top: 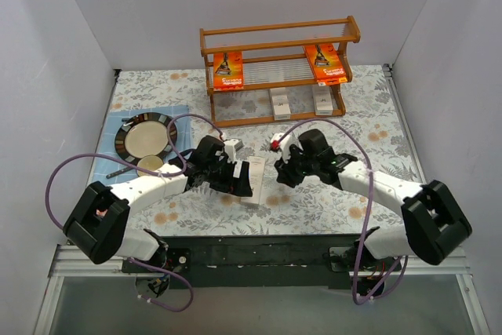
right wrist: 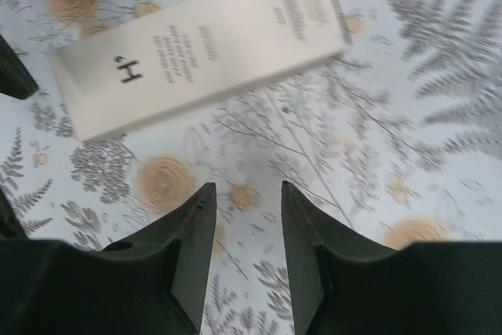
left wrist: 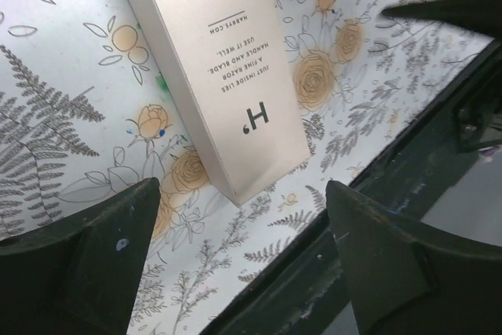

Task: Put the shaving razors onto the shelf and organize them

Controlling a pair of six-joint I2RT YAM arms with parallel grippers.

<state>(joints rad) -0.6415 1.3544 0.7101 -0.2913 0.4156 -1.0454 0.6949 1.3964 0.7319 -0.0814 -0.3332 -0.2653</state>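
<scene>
The wooden shelf (top: 278, 37) stands at the back. Two orange razor packs (top: 228, 71) (top: 325, 64) lean on its upper tier. Two white boxes (top: 280, 103) (top: 322, 100) lie on its lower tier. A third white box (top: 255, 170) lies flat on the floral table between my grippers. My left gripper (top: 238, 180) is open wide just left of it; in the left wrist view the gripper (left wrist: 243, 194) is open with the box's (left wrist: 220, 76) near end ahead of the fingertips, untouched. My right gripper (top: 281, 169) is open and empty, and in the right wrist view (right wrist: 247, 190) it hovers short of the box (right wrist: 196, 45).
A dark round pan (top: 145, 135) with a pale inside sits on a blue cloth (top: 176, 111) at the left, with a small cream cup (top: 150, 164) beside it. White walls close three sides. The table's black front edge (left wrist: 376, 194) runs in front of the box.
</scene>
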